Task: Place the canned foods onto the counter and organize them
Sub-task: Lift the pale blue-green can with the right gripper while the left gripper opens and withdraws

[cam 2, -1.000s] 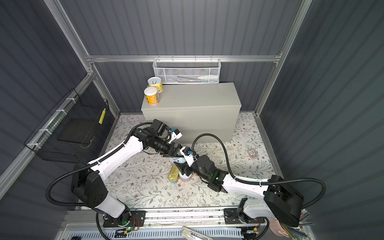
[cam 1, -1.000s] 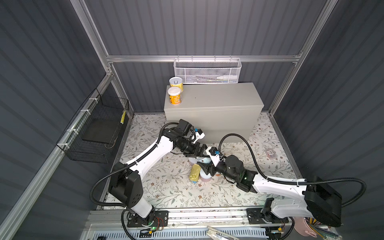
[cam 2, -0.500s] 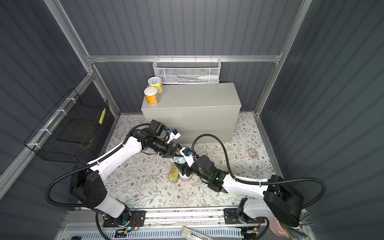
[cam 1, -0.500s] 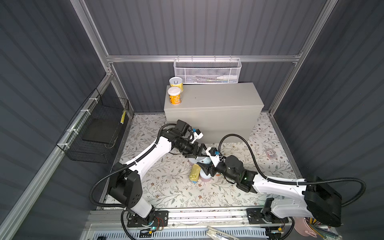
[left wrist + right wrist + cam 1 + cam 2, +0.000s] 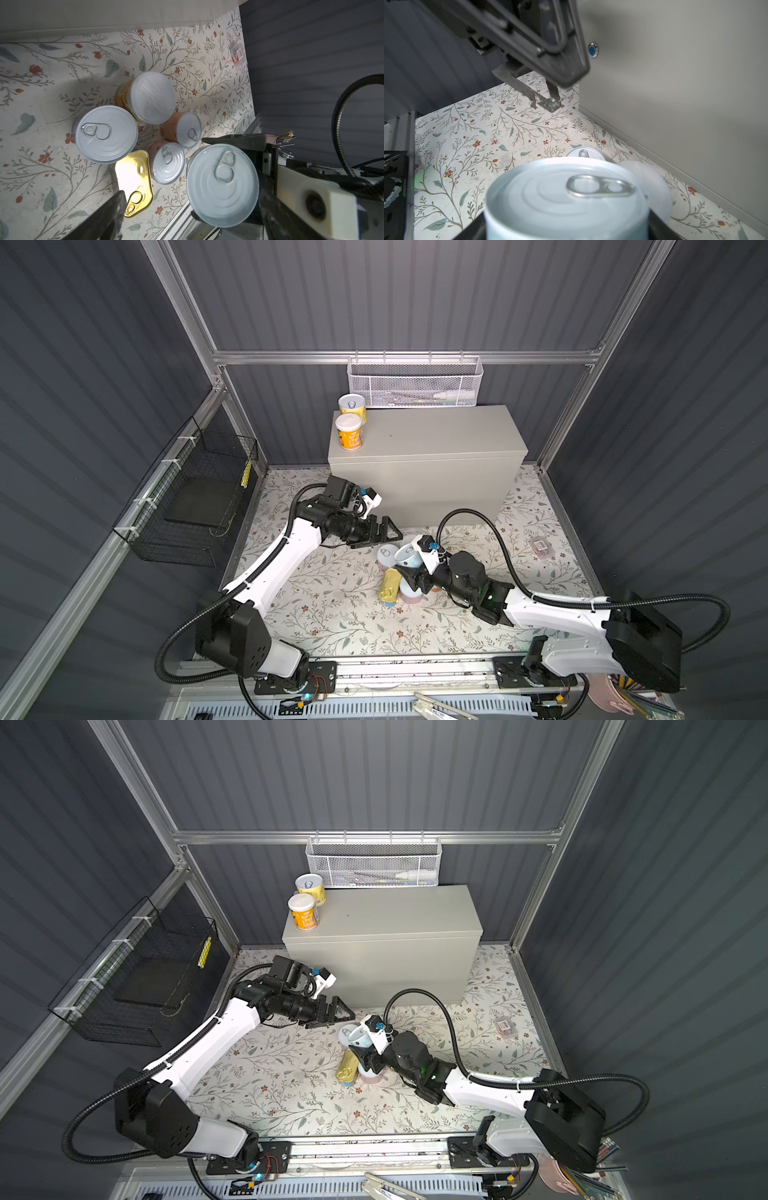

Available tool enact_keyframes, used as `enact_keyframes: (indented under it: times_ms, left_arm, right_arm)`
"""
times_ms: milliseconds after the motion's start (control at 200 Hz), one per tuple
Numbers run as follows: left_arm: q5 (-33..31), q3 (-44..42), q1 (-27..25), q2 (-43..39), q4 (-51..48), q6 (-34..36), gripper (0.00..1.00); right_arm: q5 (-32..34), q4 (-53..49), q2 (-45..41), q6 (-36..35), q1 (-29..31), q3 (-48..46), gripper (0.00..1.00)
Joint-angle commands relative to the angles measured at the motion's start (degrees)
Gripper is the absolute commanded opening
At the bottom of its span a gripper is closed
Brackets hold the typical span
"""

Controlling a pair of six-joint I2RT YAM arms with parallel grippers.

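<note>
**Ann:** Two cans are up on the counter (image 5: 436, 439), both at its left end. The yellow-labelled can (image 5: 352, 403) sits in the back corner, and the orange-labelled can (image 5: 349, 432) with its white lid stands right in front of it.

**Ben:** And down over the floral mat (image 5: 324, 614), look at the right gripper (image 5: 413, 566)! Its fingers are clamped on either side of a pale blue can (image 5: 407, 556), which is held tilted and higher than the tins around it.

**Ann:** What about the left gripper (image 5: 384, 537)?

**Ben:** It's spread as wide as it goes, with nothing between the fingers. It hovers in front of the counter, just beside that held can.

**Ann:** Five tins are bunched together on the mat, and the left wrist view shows them nicely. There's a large silver-lidded can (image 5: 106, 134) and a white-lidded orange can (image 5: 152, 97) right against it. Then come a small orange can (image 5: 187, 129) and a small pink can (image 5: 168, 162). The gold-topped rectangular tin (image 5: 135, 178) is tucked between the large can and the pink one.

**Ben:** The right wrist view catches the round lock (image 5: 592, 50) on the counter's front.

**Ann:** Behind the counter a white mesh basket (image 5: 415, 381) hangs from the back rail, and a black wire basket (image 5: 195, 497) is on the left wall. A small packet (image 5: 540, 546) lies well apart from the tins, near the right wall.
</note>
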Motion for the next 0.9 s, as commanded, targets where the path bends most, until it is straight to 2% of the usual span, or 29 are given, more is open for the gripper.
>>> enact_keyframes:
  times_ms: [0,285,635,705,725,896]
  left_arm:
    - [-2.2,-3.1,1.8,-4.0,1.7,-2.8,1.00]
    - [-7.1,-7.5,5.5,-12.8,4.2,-5.9,1.00]
    - [-17.6,-10.5,6.1,-22.0,5.0,-7.0,1.00]
    - [-18.2,-12.5,6.1,-23.9,6.2,-7.2,1.00]
    - [-20.3,-13.2,6.2,-24.4,6.6,-7.3,1.00]
    - [-25.1,-18.7,6.1,-28.8,11.0,-7.4,1.00]
  right_arm:
    - [0.7,3.3,-0.4,1.3,-0.5,2.6,0.62]
    - [1.9,-0.5,-3.1,3.6,-1.9,3.6,0.62]
    - [3.0,-9.1,-13.1,5.0,-3.5,4.4,0.62]
    - [2.8,-11.8,-14.2,5.2,-4.0,6.3,0.62]
    - [2.7,-12.9,-14.5,5.4,-4.2,7.1,0.62]
    - [0.0,-19.7,-15.7,6.0,-5.3,14.9,0.62]
